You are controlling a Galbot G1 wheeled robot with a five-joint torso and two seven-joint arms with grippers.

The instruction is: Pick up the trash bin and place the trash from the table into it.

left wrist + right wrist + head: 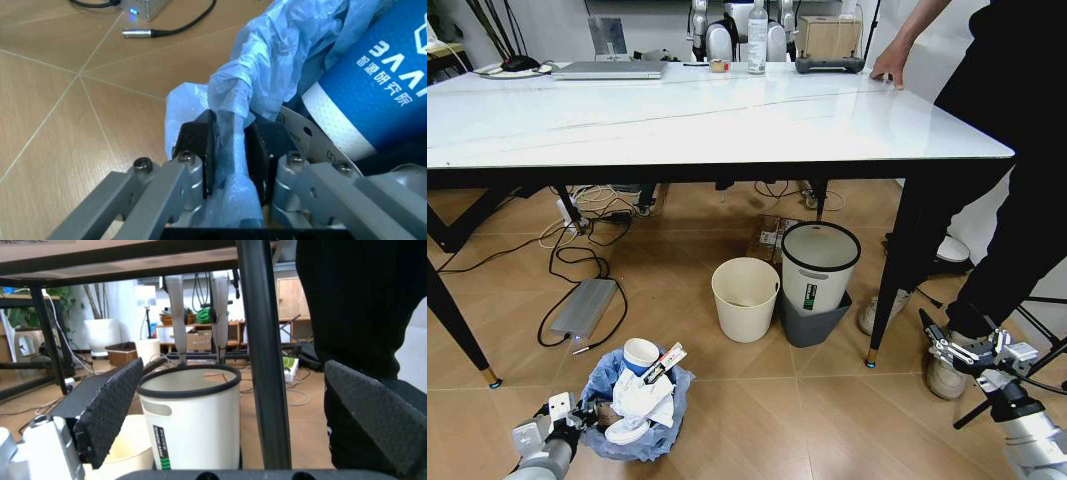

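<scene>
The trash bin [655,438], lined with a crinkled light-blue bag, stands on the floor at the lower left, in front of the white table [727,120]. Trash fills it: a blue paper cup [639,355], crumpled white tissue [643,400], a white packet [665,362] and a white lid [627,432]. My left gripper [577,415] is partly open at the bin's left rim. Up close, its black pads [200,150] stand apart on either side of the bag-covered rim [230,125] beside the blue cup [380,85]. My right gripper [967,345] hangs open low at the right, by a table leg [260,365].
Under the table stand a cream bucket [745,298] and a white bin with black rim [819,265] set in a grey one. A power brick [584,307] and cables lie on the floor at left. A person stands at the right, hand [889,68] on the table, shoe [947,378] near my right gripper.
</scene>
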